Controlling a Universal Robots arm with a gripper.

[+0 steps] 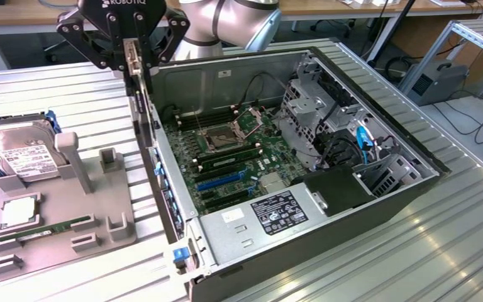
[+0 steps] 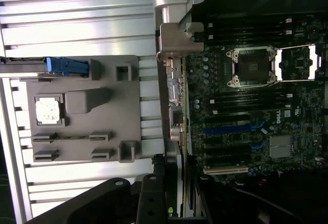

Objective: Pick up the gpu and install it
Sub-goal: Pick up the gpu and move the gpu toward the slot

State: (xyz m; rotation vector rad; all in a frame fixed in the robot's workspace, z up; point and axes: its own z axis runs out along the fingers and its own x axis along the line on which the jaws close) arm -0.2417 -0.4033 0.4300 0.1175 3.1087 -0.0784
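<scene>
gripper (image 1: 131,60) clamped on gpu (image 1: 143,110) top edge, card hanging above case (image 1: 224,75) wall on the exterior view's left. light, stiff, fragile; grip board edges only.

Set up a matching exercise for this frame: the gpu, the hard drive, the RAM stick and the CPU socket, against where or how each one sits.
Things
1. gpu
2. hard drive
3. RAM stick
4. CPU socket

Places or states
A. on the motherboard inside the computer case, cover swung open
B. green, in a slot of the gray holder
C. clamped in the gripper, hanging on edge over the computer case's wall
D. white label up, at the gray holder's end

Pairs: 1-C; 2-D; 3-B; 4-A
</scene>
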